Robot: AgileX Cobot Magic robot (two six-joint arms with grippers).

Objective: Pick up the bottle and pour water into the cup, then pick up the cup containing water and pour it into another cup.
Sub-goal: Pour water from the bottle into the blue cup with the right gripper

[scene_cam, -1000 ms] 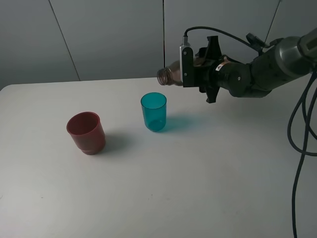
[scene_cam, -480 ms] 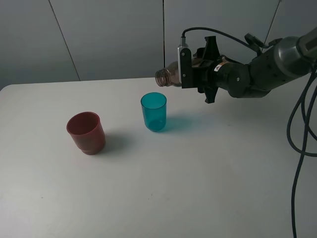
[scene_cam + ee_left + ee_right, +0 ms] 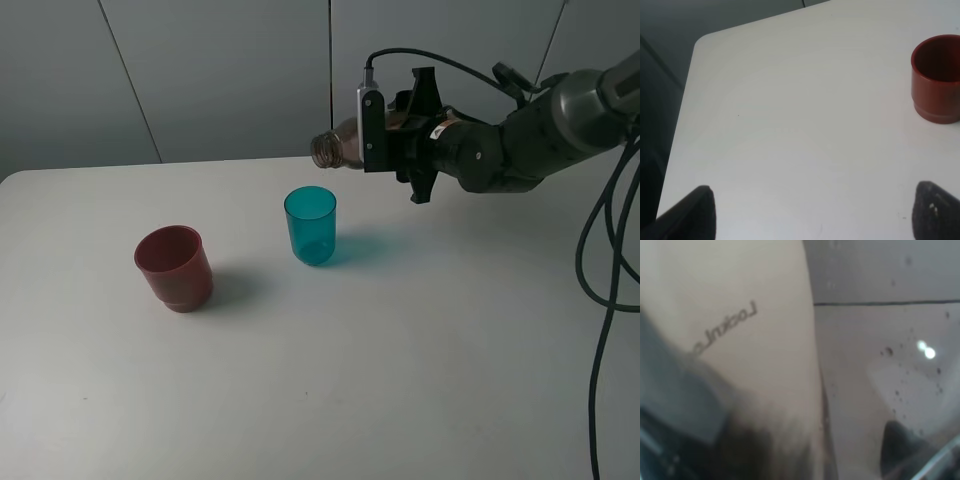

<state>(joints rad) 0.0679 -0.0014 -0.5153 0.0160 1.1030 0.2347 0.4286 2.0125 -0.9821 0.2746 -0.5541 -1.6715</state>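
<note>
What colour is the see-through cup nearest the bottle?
The cup is teal-blue, seen best in the exterior high view.

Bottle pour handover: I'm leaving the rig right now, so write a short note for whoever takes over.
Right gripper: shut on the bottle, tipped near level in the air, mouth sideways beside the teal cup.
Left gripper: open, empty, over the table near the red cup.
Both cups upright, apart.
Done: bottle picked up. No stream visible.
Left: pour into teal cup, then teal into red.
</note>
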